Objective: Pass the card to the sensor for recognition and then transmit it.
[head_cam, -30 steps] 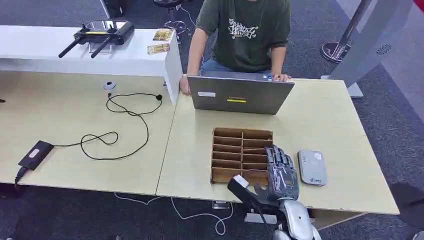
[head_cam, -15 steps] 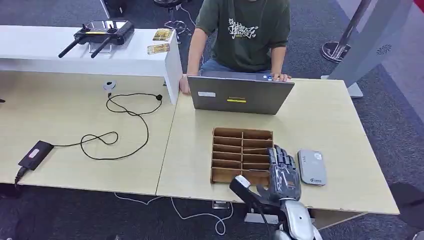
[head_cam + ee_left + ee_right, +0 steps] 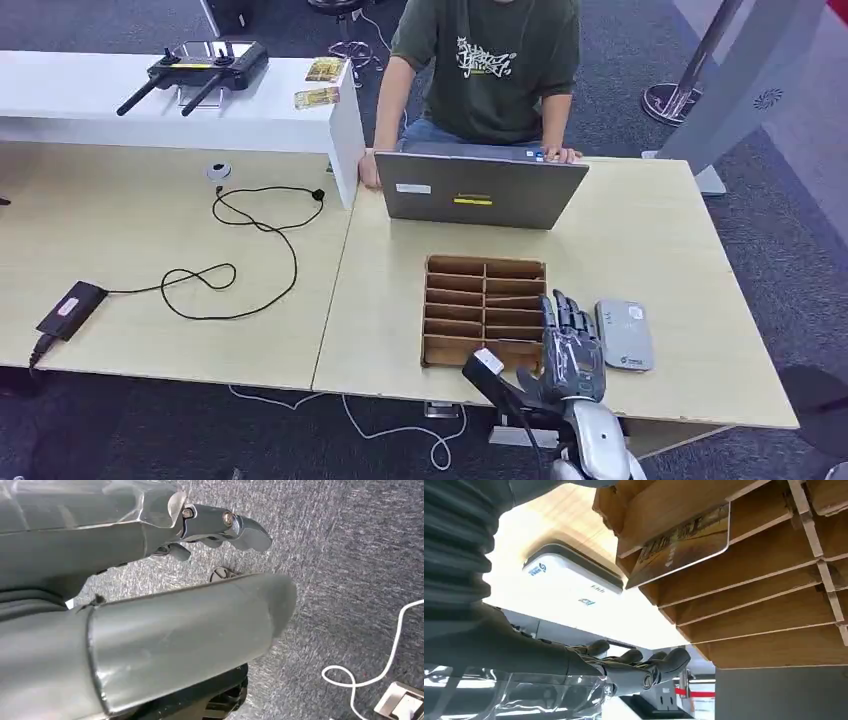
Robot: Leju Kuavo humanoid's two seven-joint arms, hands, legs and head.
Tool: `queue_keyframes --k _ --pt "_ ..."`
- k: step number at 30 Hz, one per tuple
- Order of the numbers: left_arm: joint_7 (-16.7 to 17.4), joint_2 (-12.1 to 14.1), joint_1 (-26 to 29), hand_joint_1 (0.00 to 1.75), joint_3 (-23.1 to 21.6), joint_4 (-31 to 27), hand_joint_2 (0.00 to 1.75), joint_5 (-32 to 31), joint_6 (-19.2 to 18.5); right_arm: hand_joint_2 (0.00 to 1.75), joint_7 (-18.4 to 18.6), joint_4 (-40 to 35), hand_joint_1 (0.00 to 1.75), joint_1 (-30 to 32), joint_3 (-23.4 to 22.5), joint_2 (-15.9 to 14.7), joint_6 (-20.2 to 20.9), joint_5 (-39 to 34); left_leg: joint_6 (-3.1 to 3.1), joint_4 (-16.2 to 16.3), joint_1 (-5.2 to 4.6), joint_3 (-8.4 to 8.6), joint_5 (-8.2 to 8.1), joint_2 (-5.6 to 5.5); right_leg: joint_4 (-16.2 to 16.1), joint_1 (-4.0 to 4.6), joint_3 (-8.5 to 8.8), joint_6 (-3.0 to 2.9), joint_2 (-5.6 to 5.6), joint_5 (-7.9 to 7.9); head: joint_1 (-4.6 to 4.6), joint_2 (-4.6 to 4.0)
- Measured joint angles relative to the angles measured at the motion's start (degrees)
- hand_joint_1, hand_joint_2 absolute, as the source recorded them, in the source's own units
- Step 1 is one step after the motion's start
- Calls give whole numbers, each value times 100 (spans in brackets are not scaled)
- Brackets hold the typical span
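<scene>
Card (image 3: 684, 542) upright in rack (image 3: 485, 310) slot, apart from right hand (image 3: 570, 350) fingers, spread and empty, reader (image 3: 624, 335) near table's front edge, print unreadable.

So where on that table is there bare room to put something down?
Bare wood lies between the laptop and the slotted wooden rack, left of the rack up to the table seam, and right of the white sensor. It is crowded where the right hand sits between rack and sensor.
</scene>
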Motion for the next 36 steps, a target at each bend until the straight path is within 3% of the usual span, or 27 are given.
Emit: queue_keyframes --k 3,4,6,7,13,36 --pt "2 -2 -9 0 52 0 0 -61 0 175 -44 0 0 5 0 0 0 7 0 0 0 -1 0 -1 0 0 1 0 0 0 0 0" --pt "186 -19 -11 0 61 2 0 -146 0 175 -70 2 0 3 4 2 11 11 0 0 0 -2 0 -1 0 0 1 0 0 0 0 0" --pt "884 -92 -4 0 57 64 0 -308 0 175 -85 20 0 -10 28 20 35 35 0 -1 0 -4 0 -2 1 -1 4 0 -1 0 -2 0" --pt "1034 -153 50 0 57 77 0 -345 18 175 -88 42 0 -24 42 46 39 53 0 -1 -4 -3 -1 0 2 -1 3 0 1 0 2 0" --pt "1010 -459 354 0 57 92 0 -365 -15 175 -94 168 0 -125 157 120 50 88 2 -1 -3 -6 -2 -4 -4 -1 0 1 -5 -1 -4 0" --pt "1143 -501 451 0 57 92 0 -297 0 175 -120 299 0 -175 262 120 24 68 0 -1 -1 -3 0 -4 -1 -1 1 0 -4 0 -4 0"
